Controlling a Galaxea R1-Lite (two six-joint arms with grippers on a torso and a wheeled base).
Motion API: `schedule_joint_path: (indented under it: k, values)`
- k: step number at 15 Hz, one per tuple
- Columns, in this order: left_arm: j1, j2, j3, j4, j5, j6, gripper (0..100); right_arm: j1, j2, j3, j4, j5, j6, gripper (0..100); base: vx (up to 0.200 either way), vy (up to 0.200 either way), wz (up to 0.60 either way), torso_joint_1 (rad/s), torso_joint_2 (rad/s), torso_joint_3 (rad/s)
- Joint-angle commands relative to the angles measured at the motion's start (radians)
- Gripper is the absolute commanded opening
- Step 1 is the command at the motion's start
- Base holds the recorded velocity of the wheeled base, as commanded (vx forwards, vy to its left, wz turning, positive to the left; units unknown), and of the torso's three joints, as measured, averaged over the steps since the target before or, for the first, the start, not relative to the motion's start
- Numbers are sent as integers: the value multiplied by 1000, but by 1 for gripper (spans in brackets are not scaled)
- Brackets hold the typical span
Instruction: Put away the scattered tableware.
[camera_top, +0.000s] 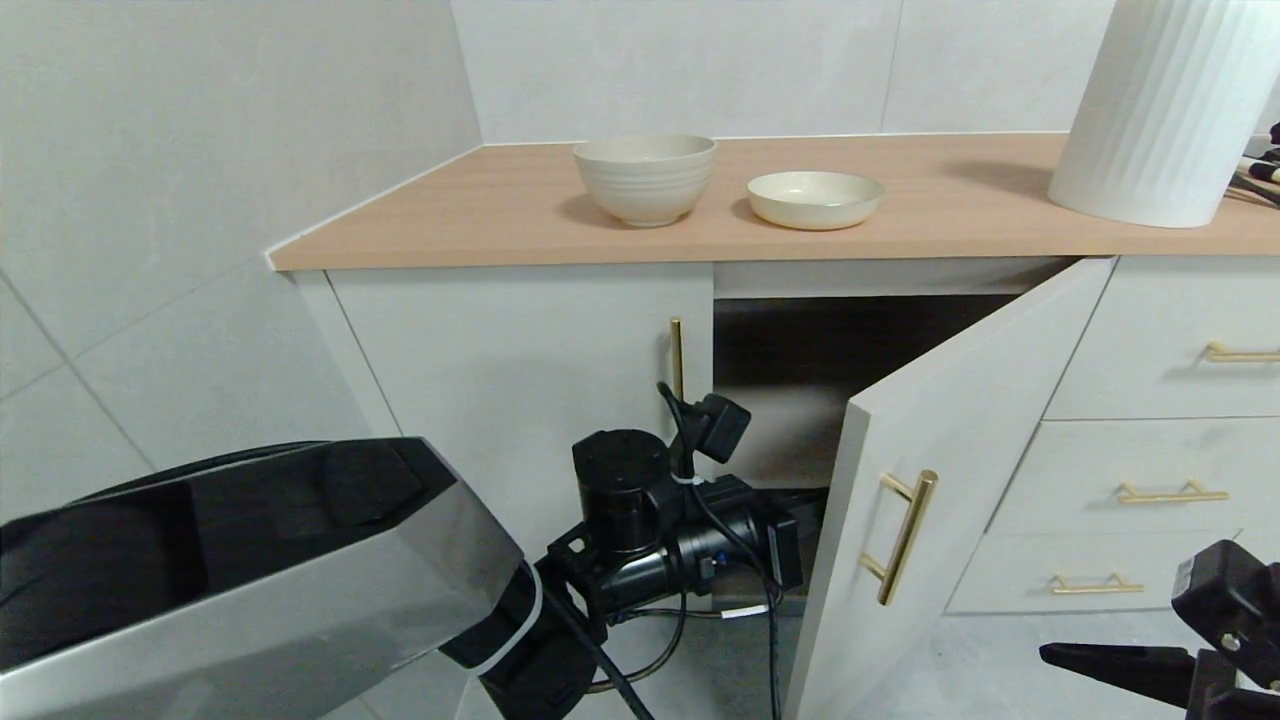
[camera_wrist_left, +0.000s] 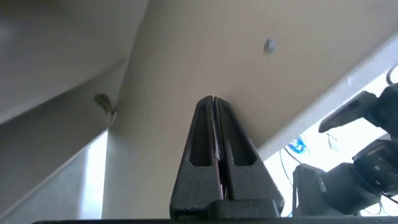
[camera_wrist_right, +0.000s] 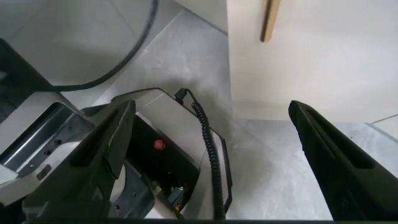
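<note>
Your bowl (camera_top: 645, 178) and dish (camera_top: 815, 198) sit apart on the counter (camera_top: 480, 215) - probably stiff, slick and breakable, so pinch each at its rim. The left gripper (camera_wrist_left: 213, 101) is closed, seemingly on nothing, at the open cabinet (camera_top: 800, 360) - the right gripper (camera_wrist_right: 211, 109) gapes wide, empty.

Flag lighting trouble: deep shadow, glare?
Head view: open white cabinet's interior in deep shadow, contents unreadable; cream ribbed bowl and shallow cream dish cast soft shadows on wooden countertop. Left wrist view: black left gripper in shadow, glare behind it at right. Right wrist view: black right gripper nearly a silhouette.
</note>
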Motion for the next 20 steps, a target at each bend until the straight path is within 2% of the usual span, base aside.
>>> schedule_joint_path:
  k: [1,2,3,4,5,6,7,8,12,13,14,15,16,18,19,20]
  values:
    - [-10,6,-5,-1,1,0,0,3,-3,1,-1,6,0,100,0,0,0,0,0,0]
    - [-50,-6,15,-10,0,24,0,16,-31,6,1,48,0,100,0,0,0,0,0,0]
    - [-116,-28,53,-22,-4,63,0,29,-71,17,1,120,-4,100,0,0,0,0,0,0]
    - [-211,-43,102,-50,-5,84,0,32,-117,29,1,212,-26,100,0,0,0,0,0,0]
    - [-274,-48,142,-76,-7,109,0,32,-145,40,1,290,-50,100,0,0,0,0,0,0]
    - [-274,-48,142,-76,-7,109,0,32,-145,40,1,290,-50,100,0,0,0,0,0,0]
    - [-282,-46,151,-80,-5,135,0,27,-149,55,1,319,-98,100,0,0,0,0,0,0]
    - [-244,-38,134,-80,-2,136,0,26,-149,58,1,321,-107,100,0,0,0,0,0,0]
    - [-185,-57,131,-74,1,135,0,10,-142,47,-8,316,-102,100,0,0,0,0,0,0]
    - [-142,-86,134,-33,3,135,0,-10,-137,26,-7,312,-92,100,0,0,0,0,0,0]
    - [-127,-104,141,-1,3,135,0,-17,-131,18,-7,304,-81,100,0,0,0,0,0,0]
    - [-73,-181,174,114,3,138,0,-37,-103,-8,-11,255,-38,100,0,0,0,0,0,0]
    - [-58,-203,180,145,3,139,0,-39,-99,-14,-11,239,-21,100,0,0,0,0,0,0]
    - [29,-338,202,286,4,141,0,-39,-73,-45,-11,181,42,100,0,0,0,0,0,0]
    - [63,-400,203,363,4,152,0,-39,-71,-43,-10,170,45,100,0,0,0,0,0,0]
    - [102,-463,203,453,4,181,0,-39,-65,-43,-10,157,45,100,0,0,0,0,0,0]
